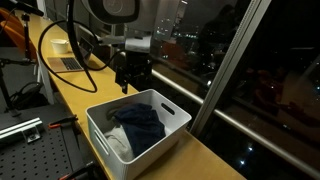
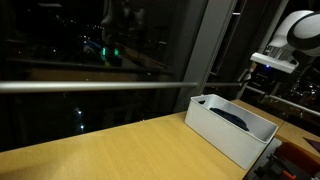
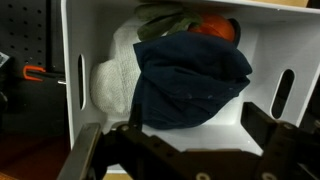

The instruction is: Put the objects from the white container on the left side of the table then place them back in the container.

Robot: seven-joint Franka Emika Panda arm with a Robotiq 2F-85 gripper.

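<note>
Honestly, all four soft items sit inside the white container (image 1: 165, 143), so you're either right at the start or right at the finish, and the pictures alone can't settle which. None of the objects show on the table (image 2: 100, 150) in either exterior view, so if the unloading is still to come, the whole job is ahead of you. The gripper (image 1: 131, 72) hangs just above the bin's far end, and in the wrist view its fingers (image 3: 268, 128) are spread wide with nothing between them. In that view the dark blue cloth (image 3: 190, 80) lies crumpled on top, soft and floppy, covering most of the bin's floor. The white cloth (image 3: 115, 75) bulges out from under it towards the left wall, thicker-looking and a bit nubbly. At the far end an orange ball-like piece (image 3: 215, 27) peeks out, rounded and smooth, touching the blue cloth's edge. Beside it sits a dull green plush piece (image 3: 165, 15), fuzzy, mostly hidden. The bin itself is hard, smooth plastic with rounded corners and slot handles — nothing like its limp contents. My guess is the blue cloth is the easy first pinch, since it's on top.
</note>
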